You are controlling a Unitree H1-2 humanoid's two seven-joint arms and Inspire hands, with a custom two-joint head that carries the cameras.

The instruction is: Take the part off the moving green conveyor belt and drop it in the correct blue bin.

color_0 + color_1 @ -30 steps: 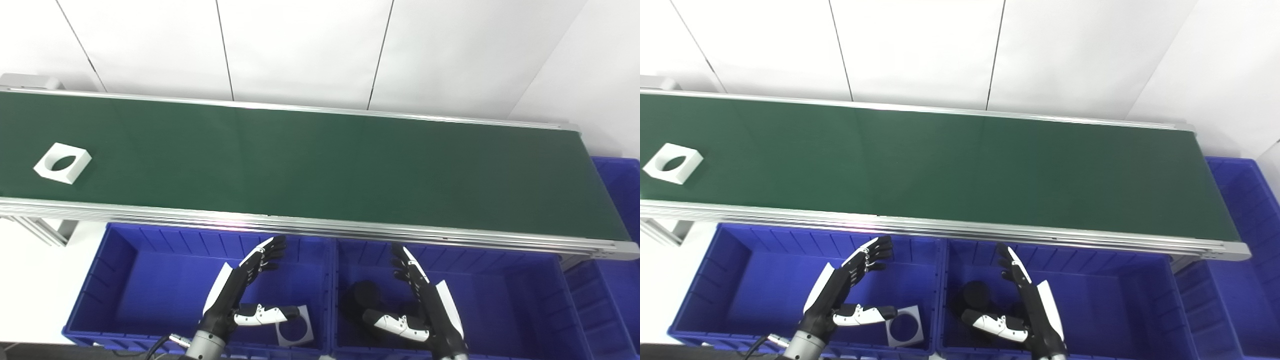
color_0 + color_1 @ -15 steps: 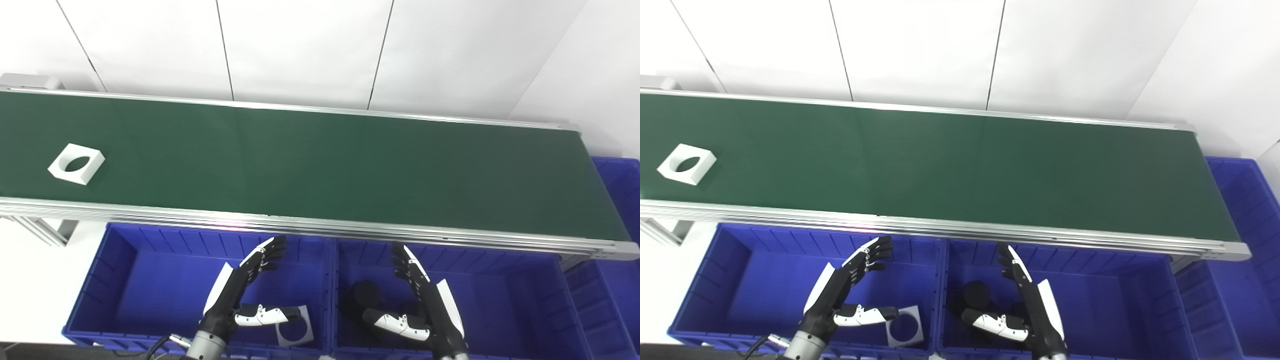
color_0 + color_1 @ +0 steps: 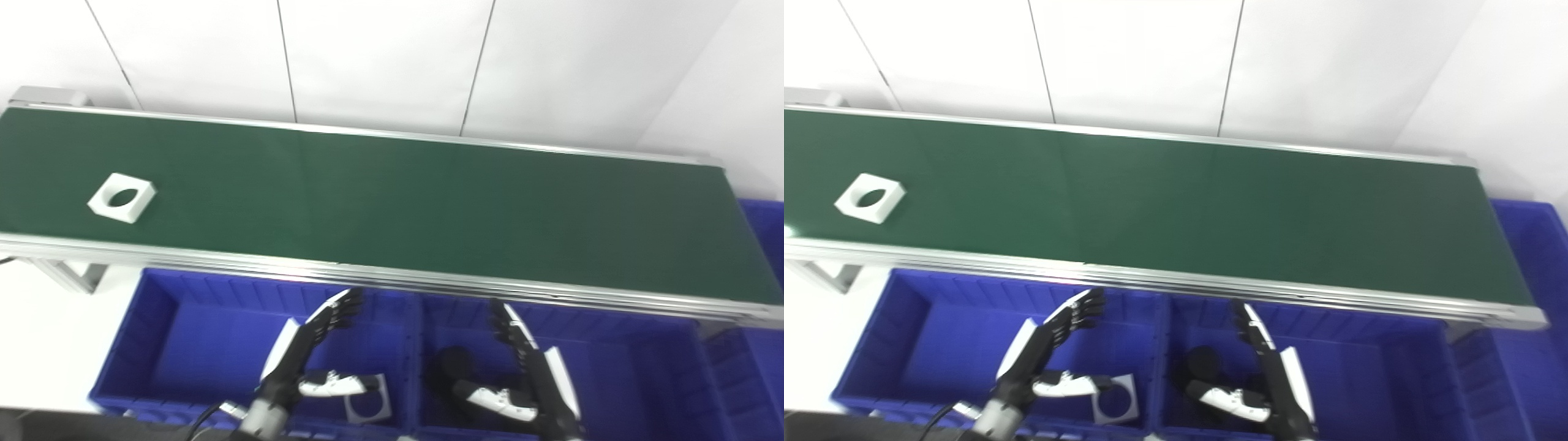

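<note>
A white square part with a round hole (image 3: 122, 197) lies on the green conveyor belt (image 3: 392, 202) near its left end; it also shows in the right eye view (image 3: 870, 197). My left hand (image 3: 309, 361) is open and empty, held over the left blue bin (image 3: 184, 331). My right hand (image 3: 530, 380) is open and empty over the middle blue bin (image 3: 618, 367). Both hands are below the belt's near rail, far from the part.
A white square part with a hole (image 3: 367, 401) lies in the left bin by my left hand. A black round part (image 3: 450, 364) lies in the middle bin. Another blue bin (image 3: 762, 245) stands at the belt's right end. A white wall is behind the belt.
The white part has moved to the right along the belt. The camera has shifted a little, so the whole picture has moved. Both hands stay open over their bins.
</note>
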